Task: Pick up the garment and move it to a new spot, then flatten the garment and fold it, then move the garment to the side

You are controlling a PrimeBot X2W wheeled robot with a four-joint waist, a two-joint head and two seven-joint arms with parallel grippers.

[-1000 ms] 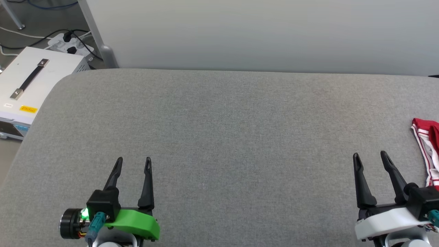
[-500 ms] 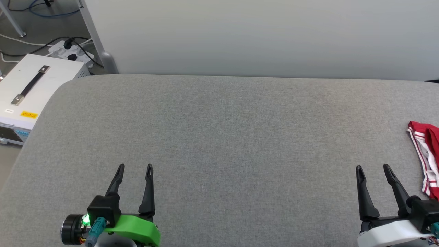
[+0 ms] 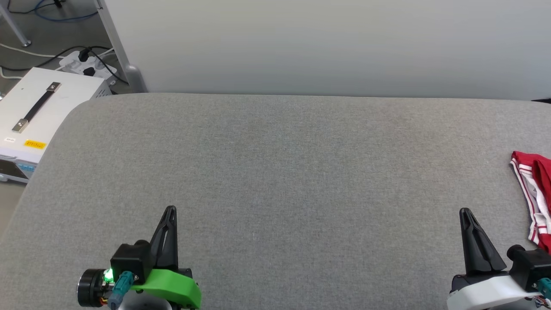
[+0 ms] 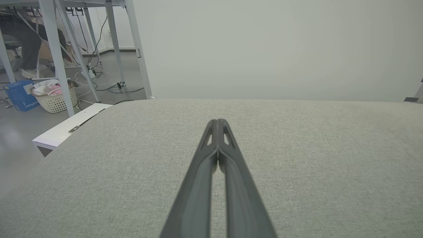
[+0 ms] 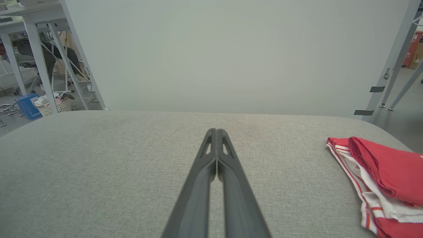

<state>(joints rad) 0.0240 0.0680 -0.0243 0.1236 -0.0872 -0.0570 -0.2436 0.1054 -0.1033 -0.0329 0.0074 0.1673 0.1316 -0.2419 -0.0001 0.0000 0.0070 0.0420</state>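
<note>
A broad grey padded table (image 3: 275, 172) stretches before the robot. The garment (image 3: 533, 193), a red shirt with white sleeves and red-and-white striped trim, lies at the table's far right edge, partly cut off by the head view. In the right wrist view the shirt (image 5: 380, 178) appears as a compact, layered pile, with red cloth lapped over a white sleeve. Whether it is neatly folded or merely bunched cannot be told.

Neither arm has hold of it. The left gripper (image 3: 171, 209) sits at the lower left, well away from the shirt, its dark fingers pressed together on nothing. The right gripper (image 3: 465, 212) is near the shirt but not touching it, and is likewise closed and empty. Both wrist cameras confirm the pinched tips, left (image 4: 218, 121) and right (image 5: 216, 130).

The shirt's place at the side could fit either an untouched start or a finished job. If it is the start, every step remains: lift, move, flatten, fold and set aside.

Nothing on the cloth surface blocks the way to the shirt. A pale partition panel (image 3: 301, 43) rises behind the table. Beyond the left corner are a white equipment case with a black handle (image 3: 38, 107), a laundry basket (image 4: 54, 96) under white table legs (image 4: 56, 49), and a power strip (image 3: 86, 58) with cables.
</note>
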